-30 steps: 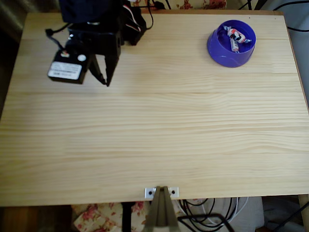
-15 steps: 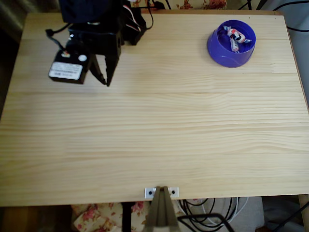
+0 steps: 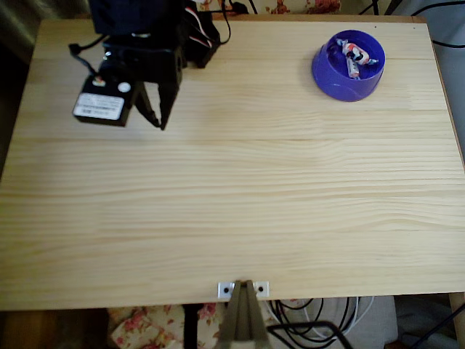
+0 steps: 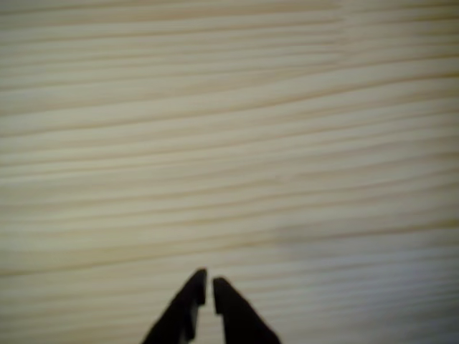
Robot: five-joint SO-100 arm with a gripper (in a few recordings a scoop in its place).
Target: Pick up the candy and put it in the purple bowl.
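While the candy (image 3: 354, 57) lies in the purple bowl (image 3: 328, 78), gripper (image 3: 158, 120) clenched empty, white arm label (image 3: 99, 106) unreadable.

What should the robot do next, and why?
Probably nothing more than stay parked. The candy already lies inside the purple bowl at the table's far right in the overhead view, while the gripper sits at the far left with its fingertips nearly together and empty above bare wood in the wrist view. The job looks finished.

The arm's black motor block (image 3: 99, 107) has stayed still; nothing else has shifted.
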